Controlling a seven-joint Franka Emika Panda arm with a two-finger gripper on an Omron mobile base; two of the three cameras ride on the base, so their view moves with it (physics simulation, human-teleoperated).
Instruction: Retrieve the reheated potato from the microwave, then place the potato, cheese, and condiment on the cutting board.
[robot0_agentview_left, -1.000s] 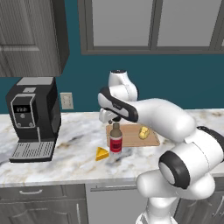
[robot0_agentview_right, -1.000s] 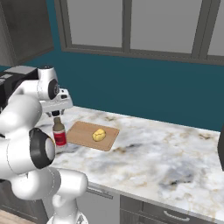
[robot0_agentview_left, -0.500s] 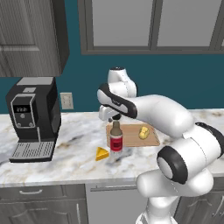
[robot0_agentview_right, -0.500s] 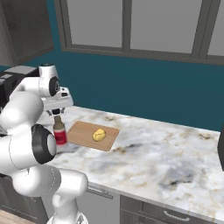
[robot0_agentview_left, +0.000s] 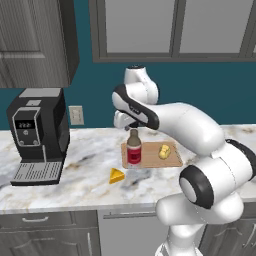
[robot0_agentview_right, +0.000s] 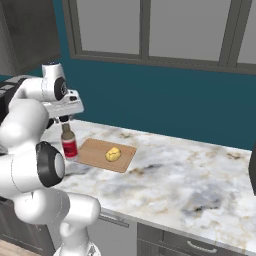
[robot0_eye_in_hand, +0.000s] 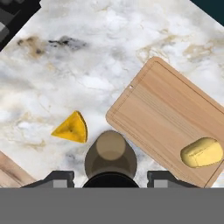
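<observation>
Brown glass condiment (robot0_agentview_left: 133, 149) stands upright at the near-left corner of the cutting board (robot0_agentview_left: 172, 159) in the left base view, w/ the gripper (robot0_agentview_left: 132, 126) directly above its cap; bottle's long axis is vertical, in line w/ the hand. Can't tell from here whether it rests on the wood or hangs just clear. Potato (robot0_agentview_left: 163, 151) sits on the board, right of the bottle; cheese (robot0_agentview_left: 117, 175) lies off the board on the marble tabletop (robot0_agentview_left: 85, 160), near-left of the bottle & apart from it. Right base view: gripper (robot0_agentview_right: 66, 120) over the condiment (robot0_agentview_right: 68, 143) at the board's (robot0_agentview_right: 95, 154) left edge, potato (robot0_agentview_right: 113, 154) mid-board, apart from the bottle. Hand view looks straight down: condiment (robot0_eye_in_hand: 110, 160) is between the two fingertips (robot0_eye_in_hand: 59, 177), jaws at a wide setting around its body – looks like a grip, contact itself hidden. Here the bottle shows over bare marble just beside the cutting board (robot0_eye_in_hand: 164, 113) corner, so prob. not fully over the wood yet; the board lies up-right of the jaws. Potato (robot0_eye_in_hand: 201, 152) at the far-right end, cheese (robot0_eye_in_hand: 71, 128) just left of the bottle. Judgement: a short shift toward the board centre, away from the cheese, before letting go.
</observation>
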